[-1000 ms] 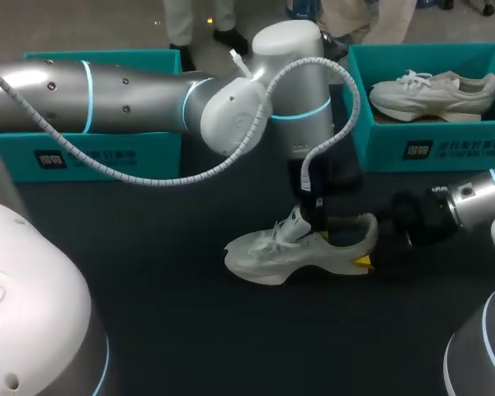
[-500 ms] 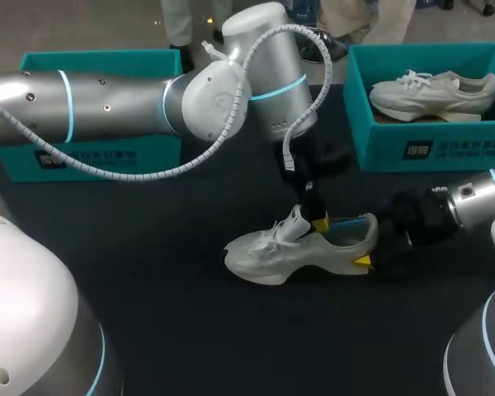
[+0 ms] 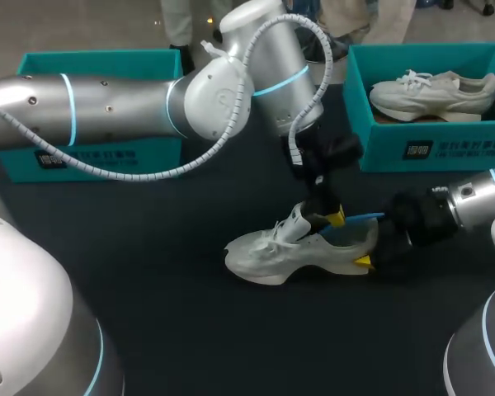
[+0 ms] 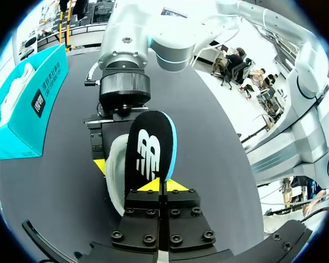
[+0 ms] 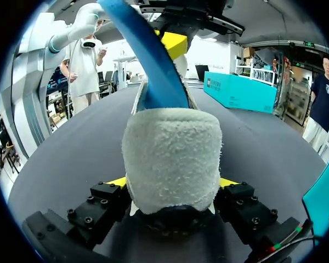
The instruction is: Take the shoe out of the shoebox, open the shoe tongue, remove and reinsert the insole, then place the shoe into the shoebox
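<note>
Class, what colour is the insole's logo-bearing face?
Black, logo in white; the insole shows best in the left wrist view.

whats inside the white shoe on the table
A black insole with blue underside, one end lifted out in the left jaws. The rest, down inside the white lace-up sneaker, is covered.

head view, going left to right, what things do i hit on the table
left teal box → white shoe on the table → right teal box with a second shoe inside. Left out: the insole, left pincer and right pincer, which overlap the white shoe's heel end.
</note>
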You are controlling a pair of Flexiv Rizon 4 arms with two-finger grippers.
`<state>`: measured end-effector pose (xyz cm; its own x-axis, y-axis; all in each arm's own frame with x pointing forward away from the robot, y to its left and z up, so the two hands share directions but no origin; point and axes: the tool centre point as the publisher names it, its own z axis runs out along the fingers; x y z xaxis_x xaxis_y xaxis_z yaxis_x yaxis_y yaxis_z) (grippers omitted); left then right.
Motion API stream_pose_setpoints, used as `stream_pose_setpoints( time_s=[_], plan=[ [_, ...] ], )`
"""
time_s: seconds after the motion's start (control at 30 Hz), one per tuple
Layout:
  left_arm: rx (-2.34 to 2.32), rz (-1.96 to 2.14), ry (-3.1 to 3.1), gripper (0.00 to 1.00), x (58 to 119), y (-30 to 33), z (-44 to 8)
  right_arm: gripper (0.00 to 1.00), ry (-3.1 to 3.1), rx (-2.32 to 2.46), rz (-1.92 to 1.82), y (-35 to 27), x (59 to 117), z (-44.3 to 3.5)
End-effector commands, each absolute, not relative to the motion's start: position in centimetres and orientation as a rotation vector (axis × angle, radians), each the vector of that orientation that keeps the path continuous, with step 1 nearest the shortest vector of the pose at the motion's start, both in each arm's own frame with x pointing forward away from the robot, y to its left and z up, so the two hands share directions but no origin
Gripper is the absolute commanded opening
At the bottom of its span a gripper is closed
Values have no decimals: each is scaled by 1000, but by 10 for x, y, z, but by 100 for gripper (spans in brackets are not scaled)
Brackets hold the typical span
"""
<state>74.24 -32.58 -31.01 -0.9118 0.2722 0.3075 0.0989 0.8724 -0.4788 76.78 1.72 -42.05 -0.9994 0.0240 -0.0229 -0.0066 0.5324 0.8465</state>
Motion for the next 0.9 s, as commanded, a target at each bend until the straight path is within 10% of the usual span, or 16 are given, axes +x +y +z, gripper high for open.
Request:
stream_pose_setpoints(
  time_s=[0.03, 0.23, 0.9],
  plan=[
    [-268, 663, -2671, 0, 743, -327, -313, 0, 2725, 17, 1497, 19, 768, -423],
    [-252, 671, -2730, 35, 742, -323, -317, 0, 2725, 17, 1497, 19, 768, -423],
    [-266, 749, -2878, 43, 728, -320, -323, 0, 2725, 17, 1497, 19, 768, -423]
  ],
)
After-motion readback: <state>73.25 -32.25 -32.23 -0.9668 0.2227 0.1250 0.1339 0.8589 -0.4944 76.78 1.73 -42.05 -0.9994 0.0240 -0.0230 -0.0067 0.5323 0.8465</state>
